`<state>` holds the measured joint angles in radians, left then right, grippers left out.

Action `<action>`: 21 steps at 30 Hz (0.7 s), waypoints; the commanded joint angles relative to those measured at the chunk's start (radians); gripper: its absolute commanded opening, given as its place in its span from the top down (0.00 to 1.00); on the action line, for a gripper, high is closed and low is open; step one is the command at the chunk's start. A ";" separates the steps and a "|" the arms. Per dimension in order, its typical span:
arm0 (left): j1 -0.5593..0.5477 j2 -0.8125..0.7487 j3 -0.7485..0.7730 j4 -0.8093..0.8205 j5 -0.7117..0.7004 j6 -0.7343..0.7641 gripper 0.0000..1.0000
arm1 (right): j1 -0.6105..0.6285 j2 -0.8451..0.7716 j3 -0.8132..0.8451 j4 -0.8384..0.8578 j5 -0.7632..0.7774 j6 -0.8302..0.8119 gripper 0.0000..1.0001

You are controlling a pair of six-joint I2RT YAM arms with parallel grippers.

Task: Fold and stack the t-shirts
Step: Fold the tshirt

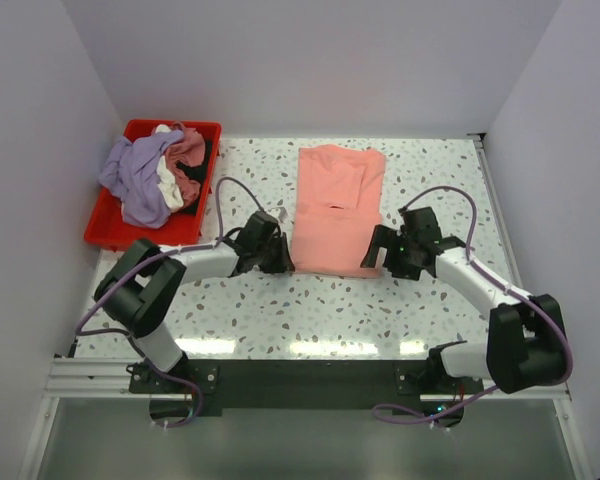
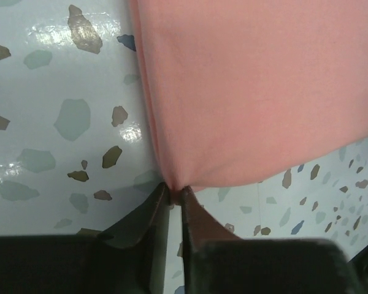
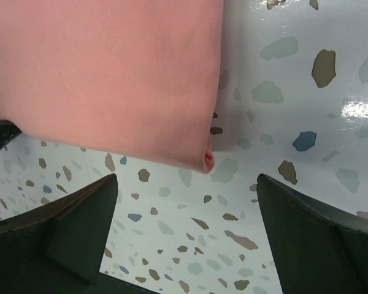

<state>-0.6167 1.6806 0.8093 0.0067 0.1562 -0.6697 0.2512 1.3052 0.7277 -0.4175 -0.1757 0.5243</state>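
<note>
A salmon-pink short-sleeved cloth t-shirt [image 1: 338,205] lies flat on the speckled terrazzo table [image 1: 250,310], midway between the left and right edges and reaching toward the far edge. Its sleeves are turned in, so it forms one long panel. The two arms sit at its near hem, one at each corner. This looks like the setup for lifting that hem and carrying it toward the collar as the next fold.

The left gripper [image 2: 175,195] has its jaws pressed together on the near-left corner, and the cloth puckers to a point between them. The right gripper [image 3: 187,184] stands with its jaws wide apart. The near-right corner lies just ahead of the gap, ungripped — it would likely have to advance and close before both corners can rise together.

At the table's far-left corner a red rectangular plastic bin [image 1: 115,235] holds the waiting shirts in a heap: a lavender tee [image 1: 135,180], a white tee [image 1: 166,186] and a dusty-rose tee [image 1: 188,150]. Heaped there, they are out of the way of the fold.

No brand, label or writing can be read in any view.
</note>
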 commanded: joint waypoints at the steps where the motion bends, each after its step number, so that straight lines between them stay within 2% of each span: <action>1: -0.003 0.024 0.019 0.004 -0.021 0.010 0.88 | 0.000 0.011 -0.011 0.042 -0.027 0.014 0.02; 3: -0.003 0.025 0.018 0.006 -0.020 0.016 1.00 | 0.002 0.019 -0.019 0.055 -0.039 0.013 0.02; 9: -0.003 0.016 0.001 0.012 -0.007 0.019 1.00 | 0.000 0.057 -0.028 0.097 -0.068 0.014 0.10; 13: -0.003 0.008 -0.007 0.015 -0.009 0.015 1.00 | 0.002 0.115 -0.019 0.137 -0.085 0.017 0.24; 16: -0.003 0.004 -0.010 0.015 -0.010 0.015 1.00 | 0.002 0.144 -0.022 0.151 -0.081 0.020 0.36; 19: -0.003 0.002 -0.012 0.012 -0.014 0.013 1.00 | 0.000 0.157 -0.025 0.154 -0.068 0.019 0.58; 20: -0.003 -0.001 -0.012 0.010 -0.012 0.013 1.00 | 0.002 0.160 -0.028 0.154 -0.065 0.016 0.73; 21: -0.003 -0.002 -0.013 0.009 -0.012 0.015 1.00 | 0.002 0.160 -0.030 0.155 -0.064 0.016 0.78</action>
<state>-0.6167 1.6909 0.8093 0.0086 0.1528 -0.6689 0.2516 1.4639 0.7059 -0.3069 -0.2314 0.5392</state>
